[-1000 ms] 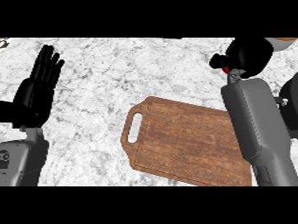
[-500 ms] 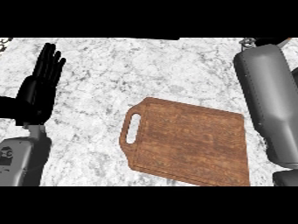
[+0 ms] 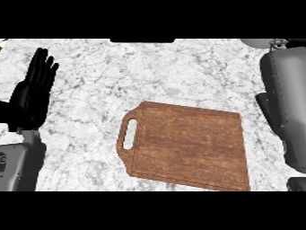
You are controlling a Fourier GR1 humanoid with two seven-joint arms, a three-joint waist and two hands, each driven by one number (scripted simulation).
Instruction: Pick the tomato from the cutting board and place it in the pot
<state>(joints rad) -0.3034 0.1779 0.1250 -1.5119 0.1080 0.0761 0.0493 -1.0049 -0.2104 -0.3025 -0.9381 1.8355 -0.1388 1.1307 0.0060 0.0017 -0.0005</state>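
Cutting board [image 3: 187, 146] lies bare on the counter [image 3: 148, 76]; you see no tomato or pot anywhere. Right forearm [image 3: 294, 108] reaches past the top right edge, its hand out of view. Left hand [image 3: 32, 92] rests flat-fingered at left, holding nothing.

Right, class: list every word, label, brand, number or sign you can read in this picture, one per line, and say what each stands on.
There is no readable text anywhere in the head view.
Cutting board: bare wood grain, no label.
Left forearm: a small dark mark on the grey casing, too small to read.
Left hand: plain black, no marking.
Right forearm: plain grey, no marking.
Counter: marble veining only.
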